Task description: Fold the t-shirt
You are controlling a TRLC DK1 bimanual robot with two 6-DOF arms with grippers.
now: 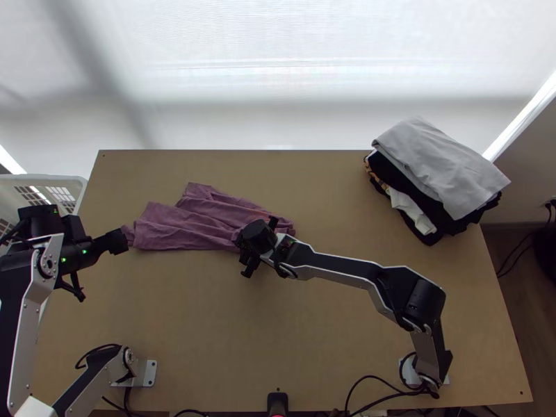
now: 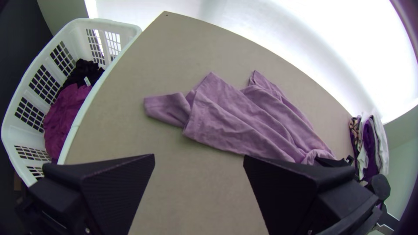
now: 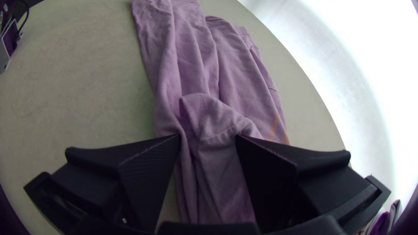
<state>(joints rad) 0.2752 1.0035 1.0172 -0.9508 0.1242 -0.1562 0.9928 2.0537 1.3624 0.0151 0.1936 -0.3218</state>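
Looking soft, light and floppy, your t-shirt [image 1: 187, 226] lay rumpled on the table [image 1: 313, 333], left gripper [image 2: 198, 159] spread wide, right gripper [image 3: 208, 136] parted too, right at a raised fold [image 3: 211, 115] that seemed your spot to pinch, deep and gently!

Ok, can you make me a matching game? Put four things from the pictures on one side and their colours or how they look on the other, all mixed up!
Things:
1. T-shirt
2. Laundry basket
3. Pile of clothes
4. Right tool

Looks:
A. Light grey on top
B. Black and open
C. Pinkish purple and wrinkly
D. White, with holes in its sides

Right pairs: 1-C, 2-D, 3-A, 4-B
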